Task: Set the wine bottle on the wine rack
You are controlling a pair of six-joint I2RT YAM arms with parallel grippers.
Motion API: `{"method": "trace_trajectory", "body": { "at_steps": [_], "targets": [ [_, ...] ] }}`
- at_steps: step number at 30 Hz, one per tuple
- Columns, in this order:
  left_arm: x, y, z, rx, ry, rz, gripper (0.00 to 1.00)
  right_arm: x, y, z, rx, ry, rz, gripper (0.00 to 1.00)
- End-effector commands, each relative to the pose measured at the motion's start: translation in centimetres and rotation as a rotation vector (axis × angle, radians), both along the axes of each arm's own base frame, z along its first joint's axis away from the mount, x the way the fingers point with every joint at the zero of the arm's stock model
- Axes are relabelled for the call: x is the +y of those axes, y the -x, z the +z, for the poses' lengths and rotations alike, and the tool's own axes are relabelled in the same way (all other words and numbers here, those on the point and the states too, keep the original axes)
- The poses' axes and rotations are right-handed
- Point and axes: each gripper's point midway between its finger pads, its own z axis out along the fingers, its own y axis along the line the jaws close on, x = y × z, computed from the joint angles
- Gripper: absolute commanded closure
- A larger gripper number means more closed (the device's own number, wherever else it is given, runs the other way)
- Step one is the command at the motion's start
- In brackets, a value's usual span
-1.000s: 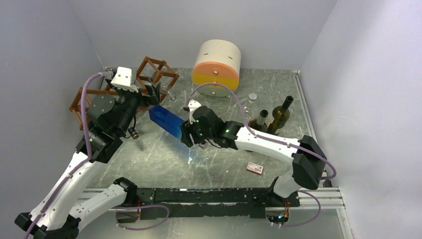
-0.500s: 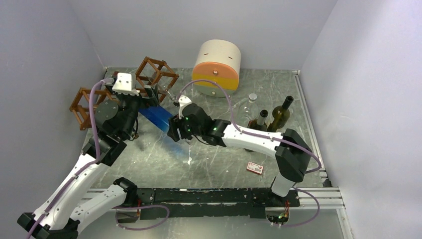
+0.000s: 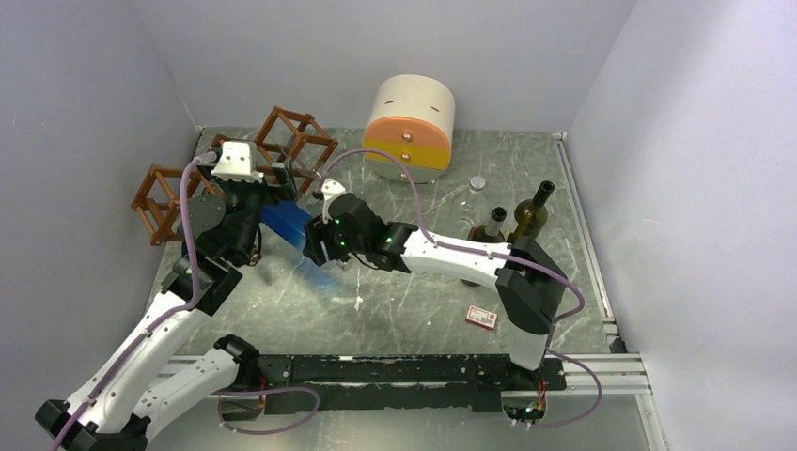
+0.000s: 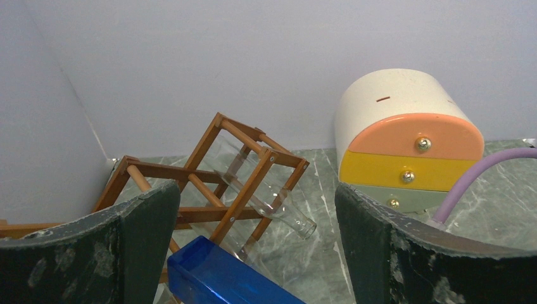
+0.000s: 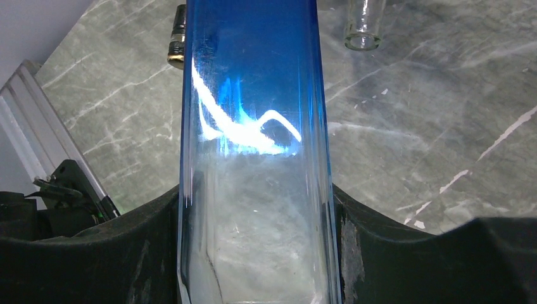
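The right gripper [image 5: 254, 266] pinched the blue wine bottle [image 5: 253, 126] between its fingers, holding it tilted above the table [image 3: 404, 301]. The bottle's far end pointed left and far, toward the wine rack [image 4: 246, 196], which stood at the far left; whether the bottle touched the rack was hard to tell. The left gripper [image 4: 256, 253] hung just near the rack with its fingers spread wide, holding nothing. A clear bottle [image 4: 272, 202] lay in one rack cell.
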Motion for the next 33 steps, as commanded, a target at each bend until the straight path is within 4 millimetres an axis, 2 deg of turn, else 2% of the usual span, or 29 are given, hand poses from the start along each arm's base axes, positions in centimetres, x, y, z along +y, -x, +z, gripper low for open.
{"method": "trace_trajectory", "body": {
  "at_steps": [1,8,18,25,33],
  "targets": [
    [1.2,0.2,1.0,-0.048,0.018,0.052,0.04,3.7,-2.4,10.8,-0.178,-0.312,-0.023,1.00],
    [1.2,-0.4,0.1,-0.037,-0.012,0.067,0.04,4.5,-3.1,10.8,-0.151,-0.337,-0.060,1.00],
    [1.4,-0.3,0.0,-0.042,-0.009,0.075,0.04,4.0,-3.6,11.4,-0.123,-0.389,-0.128,1.00],
    [1.5,-0.5,-0.4,-0.039,-0.001,0.092,0.04,6.0,-4.6,10.6,-0.076,-0.441,-0.155,1.00],
    [2.7,-0.7,-1.0,-0.032,0.014,0.163,0.04,8.3,-6.6,10.0,-0.050,-0.532,-0.162,1.00]
  ]
}}
